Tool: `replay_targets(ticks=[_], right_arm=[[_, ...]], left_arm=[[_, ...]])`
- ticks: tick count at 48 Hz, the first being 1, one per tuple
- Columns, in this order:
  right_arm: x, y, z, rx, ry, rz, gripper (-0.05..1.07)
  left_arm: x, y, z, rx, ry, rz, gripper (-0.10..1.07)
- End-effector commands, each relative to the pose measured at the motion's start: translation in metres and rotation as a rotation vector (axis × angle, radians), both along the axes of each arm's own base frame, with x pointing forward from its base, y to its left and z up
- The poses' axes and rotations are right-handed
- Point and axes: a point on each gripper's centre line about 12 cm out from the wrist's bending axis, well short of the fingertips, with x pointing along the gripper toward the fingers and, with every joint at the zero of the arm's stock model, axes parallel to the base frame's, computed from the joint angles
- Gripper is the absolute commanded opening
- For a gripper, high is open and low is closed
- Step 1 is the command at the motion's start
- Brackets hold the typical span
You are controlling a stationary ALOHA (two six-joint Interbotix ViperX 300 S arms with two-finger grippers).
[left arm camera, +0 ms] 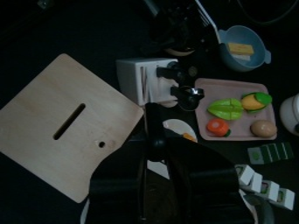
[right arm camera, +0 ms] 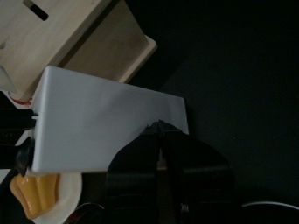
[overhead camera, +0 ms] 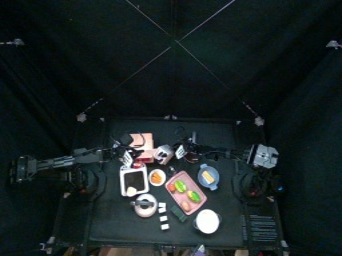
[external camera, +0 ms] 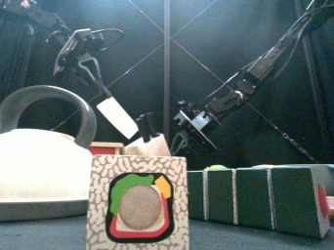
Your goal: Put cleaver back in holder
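Left gripper (external camera: 89,70) is up high, jaws clamped on the handle of the cleaver (left arm camera: 70,122), the broad pale blade hanging tilted in the air just above the holder (right arm camera: 100,114). Right gripper (right arm camera: 162,131) sits low, jaws drawn narrow and pinching the white holder's edge. The holder stands on the table beside the pink tray (left arm camera: 228,86) of toy food.

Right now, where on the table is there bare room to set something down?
Bare table shows at the front left corner in the top view, left of the kettle. The middle is crowded: wooden block, pink tray, blue bowl.
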Motion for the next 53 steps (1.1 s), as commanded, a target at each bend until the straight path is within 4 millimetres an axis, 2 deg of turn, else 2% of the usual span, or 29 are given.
replay_targets(ticks=[1,25,53], right_arm=[[0.004,-0.004,0.015,-0.021,-0.037,-0.003,0.37],[0.005,-0.005,0.010,-0.016,-0.026,-0.003,0.37],[0.008,-0.001,0.006,-0.011,-0.020,0.006,0.37]], left_arm=[[0.005,0.002,0.005,0.007,-0.010,0.001,0.54],[0.009,0.003,0.004,0.006,-0.012,-0.002,0.54],[0.023,0.011,-0.001,0.000,0.019,0.011,0.54]])
